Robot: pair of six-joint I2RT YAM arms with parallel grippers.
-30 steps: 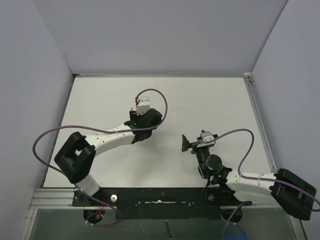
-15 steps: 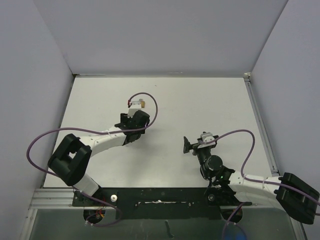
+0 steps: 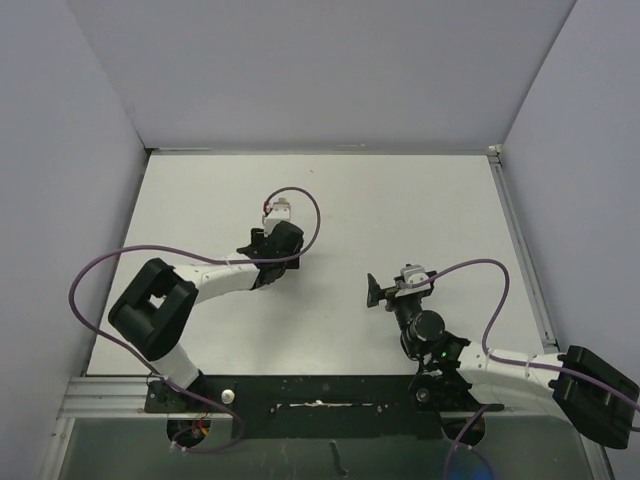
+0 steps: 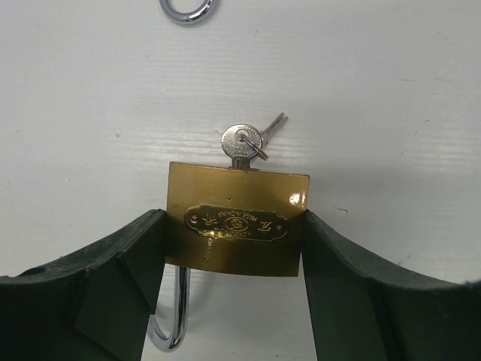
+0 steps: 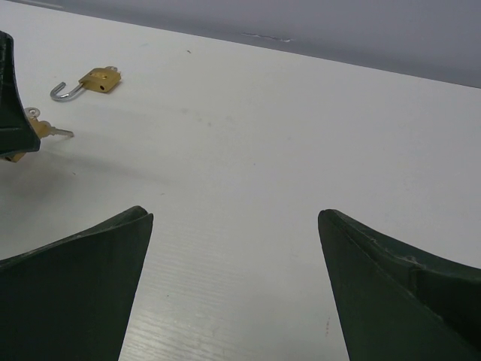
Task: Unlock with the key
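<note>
Left gripper [image 4: 234, 226]: jaws partly open, clamping the brass padlock [image 4: 225, 188] by its two side faces, one pad [image 4: 113, 286] on each. The lock lies flat on the white table [image 4: 391, 90], left of centre in mid-table. The top camera doesn't show it, as the gripper head covers it.

Right gripper [image 5: 234, 218]: jaws spread wide with nothing between them, parked well to the right of the lock and not engaged.

Progress:
- The key [image 4: 242, 141] is seated in the keyway, with a spare key on the same ring lying just beside it.
- Only one leg of the shackle [image 4: 179, 308] shows. It hooks out to the side, away from the body, instead of looping back into it. To me that looks released, and the other corner is in plain view with no shackle leg in it.
- If it isn't released, what's left is for the right gripper to take the key head and turn it while the left holds the body, then pull the shackle free.

Orientation: the key-to-shackle axis runs in line with the left gripper's fingers. The key end points away from the wrist and the shackle end points back toward it. The label plate faces up.

Further out, a second small padlock [image 5: 99, 80] with its shackle open lies on the table, apart from the held one.
</note>
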